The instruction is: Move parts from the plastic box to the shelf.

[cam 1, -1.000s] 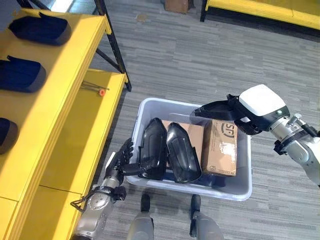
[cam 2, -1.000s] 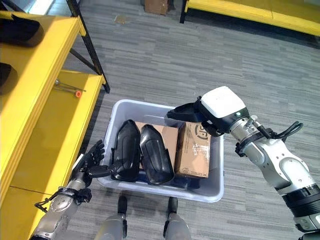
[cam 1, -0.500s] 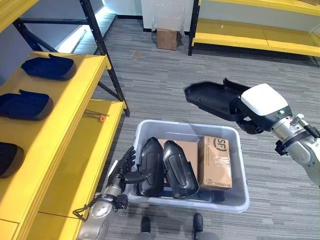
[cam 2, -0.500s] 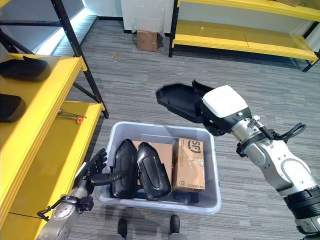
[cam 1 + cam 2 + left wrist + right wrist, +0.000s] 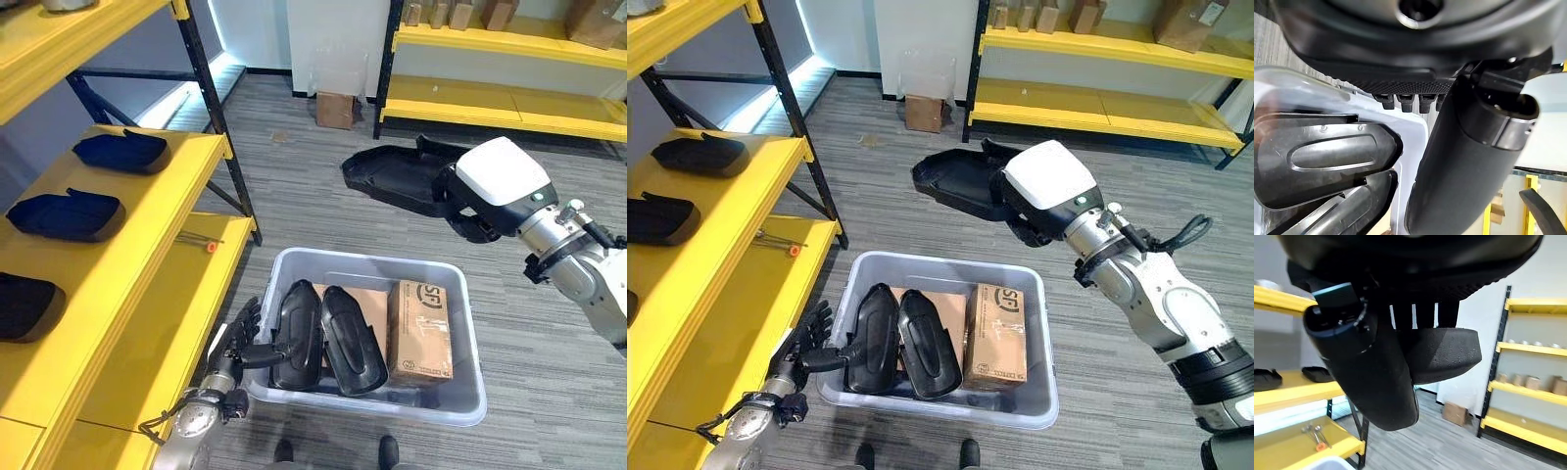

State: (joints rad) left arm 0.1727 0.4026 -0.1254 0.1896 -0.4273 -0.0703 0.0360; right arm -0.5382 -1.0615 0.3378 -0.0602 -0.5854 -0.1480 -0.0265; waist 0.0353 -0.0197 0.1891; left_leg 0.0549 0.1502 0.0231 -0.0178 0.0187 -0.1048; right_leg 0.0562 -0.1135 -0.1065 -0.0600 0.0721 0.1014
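Right hand: our right hand has its fingers and thumb curled round one black part, held in the air above and behind the plastic box.
Left hand: our left hand sits at the box's near-left corner with its fingers fairly straight; its thumb reaches toward a part still inside, and we cannot tell whether it truly pinches it.
Box contents: two black parts stand side by side in the box, the second one just beside a cardboard carton.
Shelf: the yellow shelf on our left already carries dark parts, with bare board near its front edge.
Step in hand: we judge we are carrying the lifted part across to the shelf.
Doing it well: we keep the part level, swing it wide of the black upright, and lower it onto a bare patch apart from its neighbours before we uncurl the fingers.
Risk: the part is long, so its free end could clip the upright or a shelved part.
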